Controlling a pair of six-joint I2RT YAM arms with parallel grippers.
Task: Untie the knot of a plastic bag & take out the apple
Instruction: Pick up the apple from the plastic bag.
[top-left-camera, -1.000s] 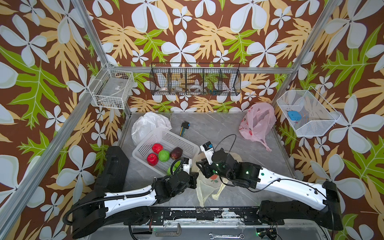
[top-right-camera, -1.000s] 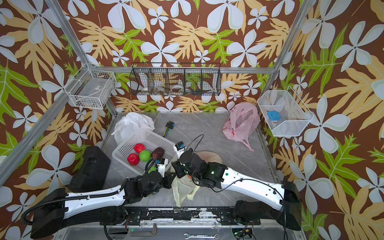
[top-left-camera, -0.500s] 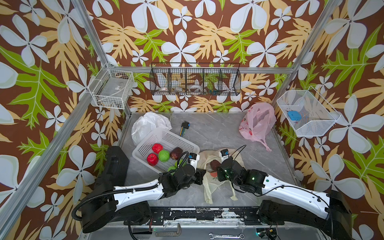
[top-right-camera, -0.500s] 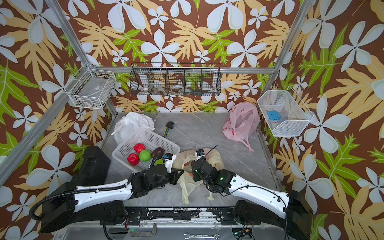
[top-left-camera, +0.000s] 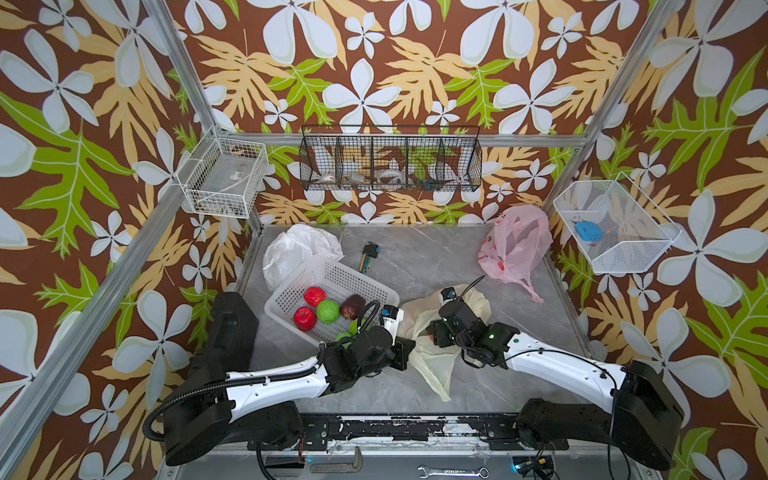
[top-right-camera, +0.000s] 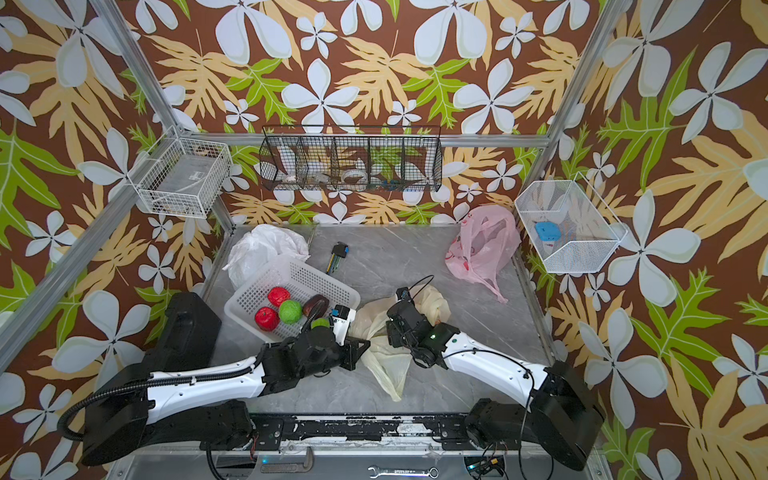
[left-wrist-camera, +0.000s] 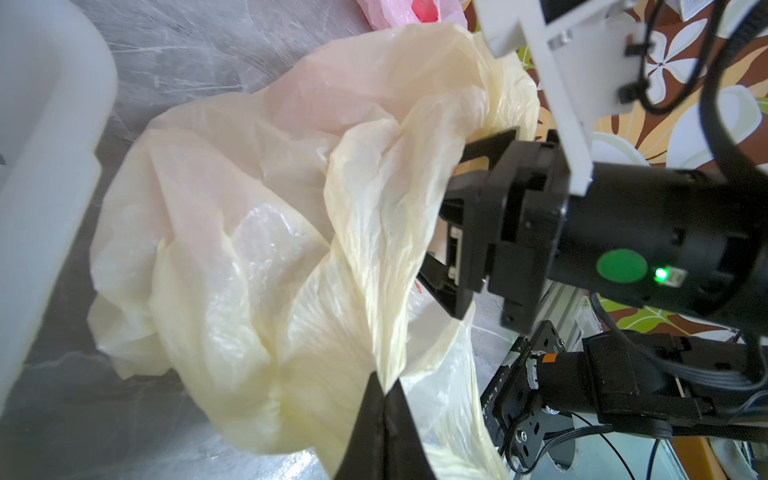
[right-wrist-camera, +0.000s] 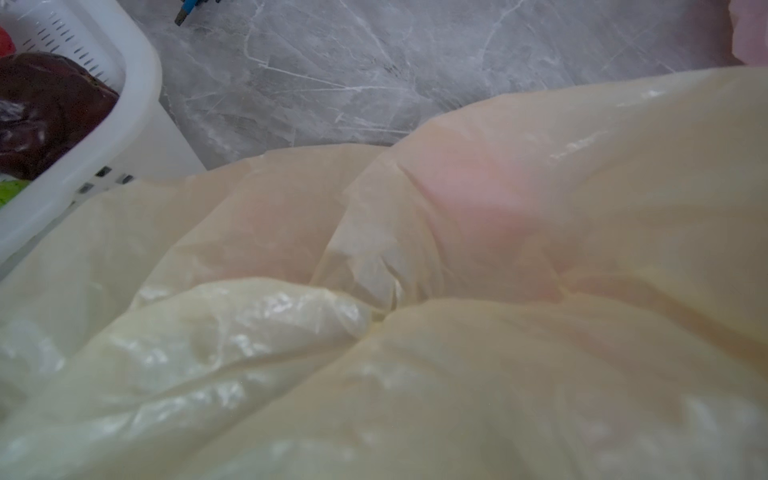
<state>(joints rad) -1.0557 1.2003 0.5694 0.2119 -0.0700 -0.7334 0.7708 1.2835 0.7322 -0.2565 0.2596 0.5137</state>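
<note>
1. The cream plastic bag (top-left-camera: 432, 361) lies slack mid-table, just beside the white basket (top-left-camera: 332, 276) that already holds fruit.
2. The left gripper (left-wrist-camera: 384, 384) is clamped on a raised fold of the bag. The film runs taut from that pinch. Judgement: the fold is lifted to hold the mouth open and stop the bag from sliding.
3. The right gripper (left-wrist-camera: 451, 214) sits at the bag's opening with its 2 fingers spread wide. A flap of film covers the gap, so I cannot tell whether anything lies between them.
4. The apple (right-wrist-camera: 486, 195) shows only as a pink-red blush through the film in the right wrist view, so it is judged to be inside the bag, close ahead of the right gripper.
5. No tight knot is visible. Judgement: untying is done and the reach for the apple is in hand.
6. Risk: thin film may get caught with the apple.
</note>
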